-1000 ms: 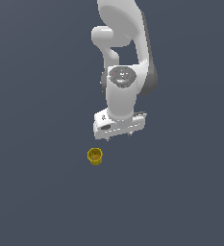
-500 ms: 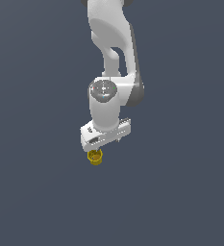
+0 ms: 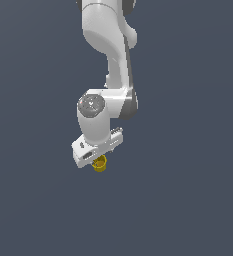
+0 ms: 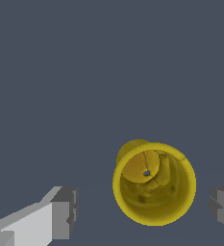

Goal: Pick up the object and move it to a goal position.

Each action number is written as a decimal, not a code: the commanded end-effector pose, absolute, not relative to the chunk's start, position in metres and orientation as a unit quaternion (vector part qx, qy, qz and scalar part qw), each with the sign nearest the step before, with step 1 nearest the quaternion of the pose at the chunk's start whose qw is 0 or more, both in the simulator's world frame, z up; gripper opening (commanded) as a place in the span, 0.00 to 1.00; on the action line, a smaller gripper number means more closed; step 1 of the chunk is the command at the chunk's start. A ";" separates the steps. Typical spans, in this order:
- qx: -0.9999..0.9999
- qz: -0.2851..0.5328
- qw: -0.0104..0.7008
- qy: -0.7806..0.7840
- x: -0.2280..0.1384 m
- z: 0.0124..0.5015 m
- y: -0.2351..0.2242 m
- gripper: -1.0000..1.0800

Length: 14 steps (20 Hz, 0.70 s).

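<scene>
The object is a small yellow hollow cup standing upright on the dark grey floor. In the exterior view the white hand hangs directly over it and hides only its top edge. The wrist view looks down into the cup, which sits between the two grey fingertips, nearer the other one. My gripper is open, with a gap on each side of the cup and no contact. The fingers themselves are hidden behind the hand in the exterior view.
The white arm reaches down from the top of the exterior view. A plain dark grey floor surrounds the cup. No goal marker shows.
The arm has swung toward the exterior view's left and dropped lower, from beside the cup to directly over it. The cup has stayed where it stood.
</scene>
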<state>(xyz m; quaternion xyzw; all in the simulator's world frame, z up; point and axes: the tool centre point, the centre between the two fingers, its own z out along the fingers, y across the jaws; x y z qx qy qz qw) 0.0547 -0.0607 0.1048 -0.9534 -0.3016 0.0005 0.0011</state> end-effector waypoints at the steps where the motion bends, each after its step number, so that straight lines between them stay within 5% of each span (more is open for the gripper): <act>1: -0.949 0.000 0.001 -0.315 0.057 0.101 -0.067 0.96; 14: -0.944 0.000 0.000 -0.329 0.059 0.090 -0.076 0.96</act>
